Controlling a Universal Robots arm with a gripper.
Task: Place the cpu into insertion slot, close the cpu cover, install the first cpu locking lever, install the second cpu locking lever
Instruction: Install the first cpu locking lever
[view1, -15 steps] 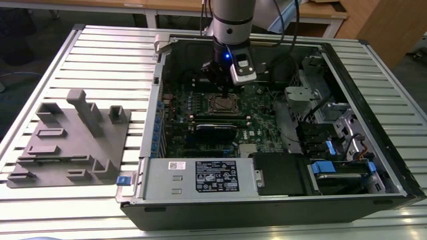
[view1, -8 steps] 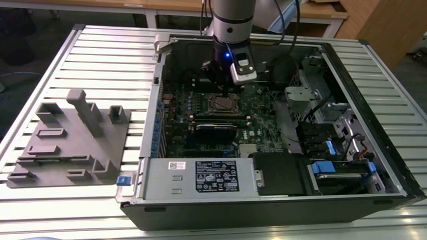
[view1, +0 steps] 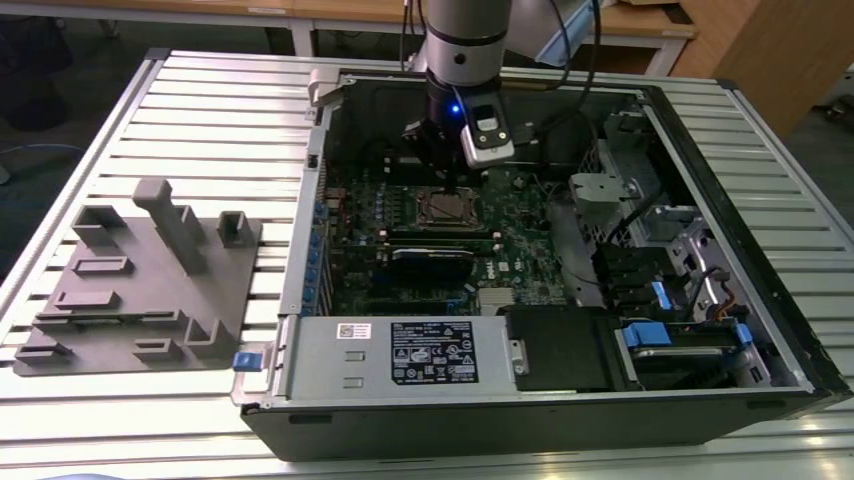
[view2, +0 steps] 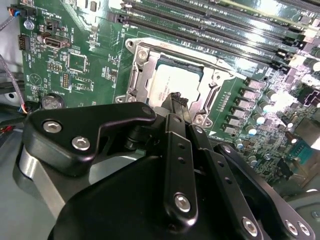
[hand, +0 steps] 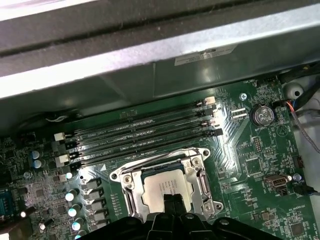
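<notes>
1. Poised above the board inside the open case (view1: 747, 300): gripper (view1: 447, 170) directly over the slot (view1: 451, 208).
2. Seated in the slot (hand: 167, 182): the cpu (hand: 161, 189), flat and square, silvery top up, in both wrist views (view2: 172, 82).
3. Lying around the chip: the cover (hand: 202, 175), apparently down.
4. Pointing straight at the chip's near edge: black fingertips (view2: 176, 102), close together, narrow gap if any.
5. Nothing seen gripped; contact with the chip cannot be told.
</notes>
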